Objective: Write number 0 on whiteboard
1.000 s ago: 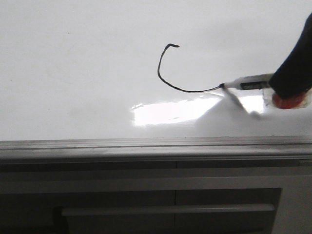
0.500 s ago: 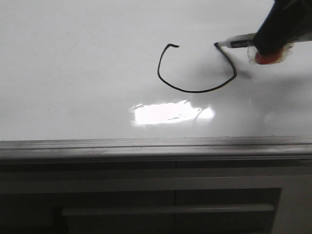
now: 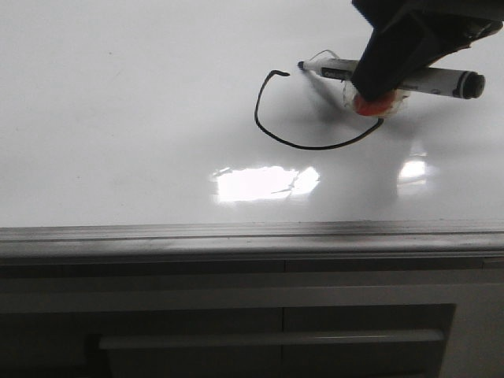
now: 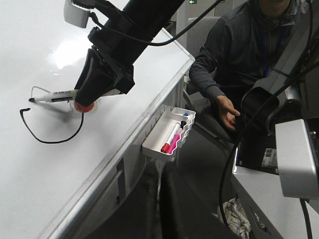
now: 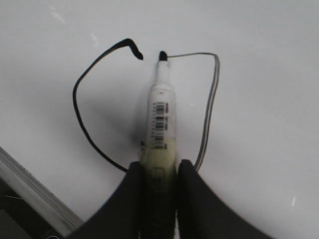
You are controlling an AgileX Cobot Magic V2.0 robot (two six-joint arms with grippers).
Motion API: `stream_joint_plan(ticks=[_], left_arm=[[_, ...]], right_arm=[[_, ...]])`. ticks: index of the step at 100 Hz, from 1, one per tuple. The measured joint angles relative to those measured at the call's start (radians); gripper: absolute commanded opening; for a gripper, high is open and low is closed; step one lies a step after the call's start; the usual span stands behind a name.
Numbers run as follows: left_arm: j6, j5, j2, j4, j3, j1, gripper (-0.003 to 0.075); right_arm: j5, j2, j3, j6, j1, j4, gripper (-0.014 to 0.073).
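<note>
The right hand (image 5: 159,174) grasped the marker (image 5: 160,117); its tip touched the whiteboard (image 3: 118,118) just beside the gap in the number 0 (image 3: 315,110). The left hand lay at the bottom of the left wrist view.

Right gripper (image 5: 158,172): dark fingers (image 5: 133,199) clamped on either side of the marker (image 5: 160,119) barrel, tip projecting straight ahead of the fingertips. Right arm (image 4: 139,20) slopes down to it from above. Left gripper partly in view.
</note>
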Motion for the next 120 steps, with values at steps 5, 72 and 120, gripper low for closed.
stream_joint_plan(ticks=[5,72,120], left_arm=[[0.0,0.0,0.0,0.0,0.0,0.0,-0.002],[0.0,0.0,0.0,-0.014,0.0,0.0,-0.002],[0.0,0.078,0.002,-0.012,-0.036,0.0,0.0003]], right_arm=[[0.002,0.003,0.0,0.001,0.004,0.0,-0.0047],[-0.087,-0.03,-0.002,0.002,0.005,-0.016,-0.0047],[-0.105,-0.138,-0.002,0.004,0.159,-0.093,-0.0076]])
